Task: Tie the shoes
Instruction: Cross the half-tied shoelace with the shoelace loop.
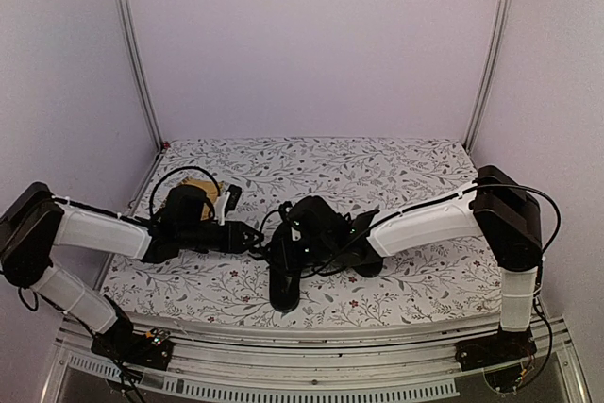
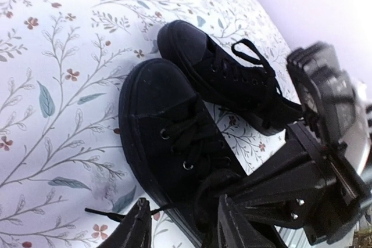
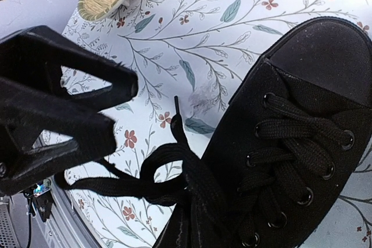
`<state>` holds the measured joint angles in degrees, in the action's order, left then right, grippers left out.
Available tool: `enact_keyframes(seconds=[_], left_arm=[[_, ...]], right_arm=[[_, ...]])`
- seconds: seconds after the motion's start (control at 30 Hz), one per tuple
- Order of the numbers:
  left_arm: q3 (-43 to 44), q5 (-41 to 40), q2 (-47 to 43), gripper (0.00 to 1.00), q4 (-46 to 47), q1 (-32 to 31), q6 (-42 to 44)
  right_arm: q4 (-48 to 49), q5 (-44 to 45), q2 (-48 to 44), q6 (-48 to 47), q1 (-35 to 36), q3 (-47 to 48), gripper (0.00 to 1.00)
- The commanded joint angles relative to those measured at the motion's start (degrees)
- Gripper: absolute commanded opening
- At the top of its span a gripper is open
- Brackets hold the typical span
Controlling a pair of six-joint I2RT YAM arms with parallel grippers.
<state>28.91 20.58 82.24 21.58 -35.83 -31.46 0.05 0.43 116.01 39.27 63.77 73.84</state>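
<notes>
The shoes [image 1: 286,276] sit mid-worktop [image 1: 406,169] near its front edge, with open room behind them. The left end effector [image 2: 183,204] is spread beside them. The right end effector [image 3: 119,108] is pressed together by their laces [image 3: 174,179].

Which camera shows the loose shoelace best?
The right wrist camera: the loose lace shows close-up, its loop held in the right gripper's fingertips beside the shoe. The left wrist camera shows only a thin lace end; the top camera shows just dark shoes between arms.

Pale lilac walls [image 1: 311,44] surround a floral-covered table [image 1: 425,165].
</notes>
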Motion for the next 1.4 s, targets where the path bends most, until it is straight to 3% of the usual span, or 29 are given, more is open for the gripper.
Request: enact_keyframes(seconds=[0.0,0.3,0.73,1.1,1.37], left_arm=[[3.4,1.5,5.0,0.39,-4.3,2.5,1.2],[7.8,5.6,11.1,0.4,-5.4,4.9,2.8],[7.1,5.5,2.7,0.51,-11.1,16.1,7.7],[20.9,17.4,15.9,0.31,-20.8,13.5,20.7],[24.1,23.4,21.8,0.27,-21.7,9.6,24.4]], right_arm=[[-0.5,0.9,-1.1,0.4,0.0,-1.0,0.02],[-0.1,0.6,-1.1,0.3,0.0,-0.9,0.02],[-0.1,0.2,-0.8,0.3,0.0,-0.7,0.02],[-0.1,0.4,-1.1,0.2,0.0,-0.8,0.02],[0.0,0.0,-0.8,0.1,0.0,-0.7,0.02]])
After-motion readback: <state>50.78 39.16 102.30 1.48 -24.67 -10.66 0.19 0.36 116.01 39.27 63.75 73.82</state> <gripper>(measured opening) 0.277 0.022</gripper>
